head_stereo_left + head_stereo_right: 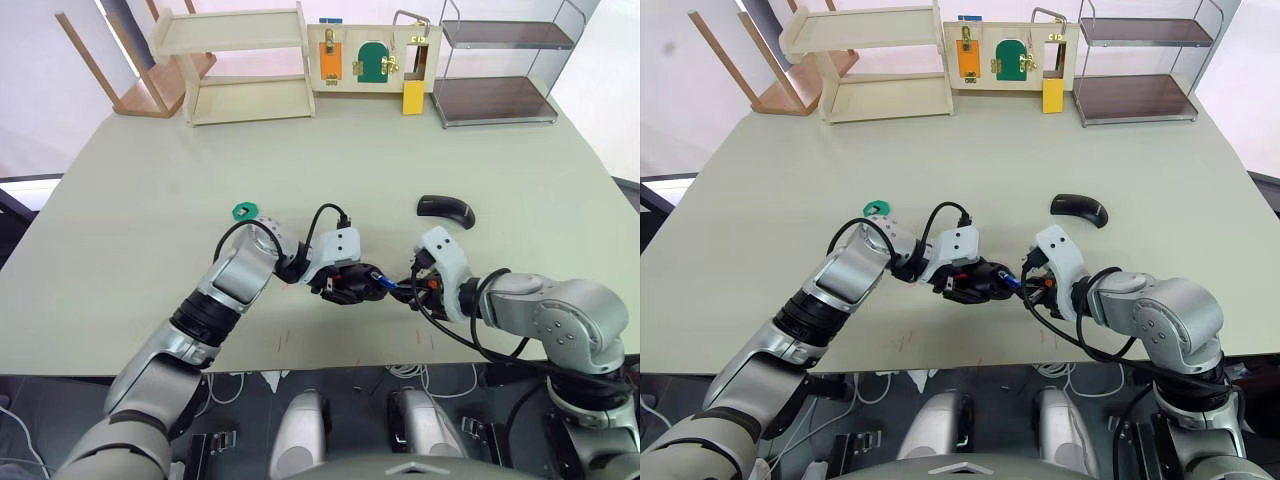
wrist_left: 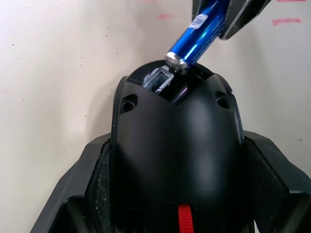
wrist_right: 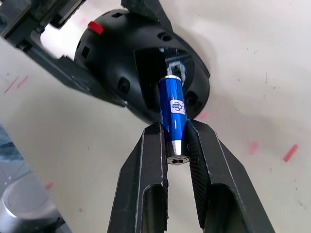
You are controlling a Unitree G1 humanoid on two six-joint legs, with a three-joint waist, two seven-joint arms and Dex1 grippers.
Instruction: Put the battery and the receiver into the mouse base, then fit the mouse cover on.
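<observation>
1. The step in hand is the first one: putting the battery point(image 3: 173, 116) into the mouse base point(image 2: 175, 160).
2. The left tool point(image 1: 345, 283) is clamped on the mouse base and holds it above the table point(image 1: 150, 200), near the front edge, with the open slot turned toward the right arm.
3. The right tool point(image 3: 176, 145) is clamped on the rear part of the battery, one finger on each side. The battery's front end is already at the mouth of the slot and seems to touch its edge.
4. The battery stands at a small angle to the slot, so I judge it is not seated yet.
5. The next move calls for aligning the battery with the slot and pushing it in gently, while the left tool keeps the base steady.
6. The mouse cover point(image 1: 445, 208) lies on the table beyond the right arm, apart from both tools. It waits for the last step.
7. I cannot identify the receiver here.
</observation>
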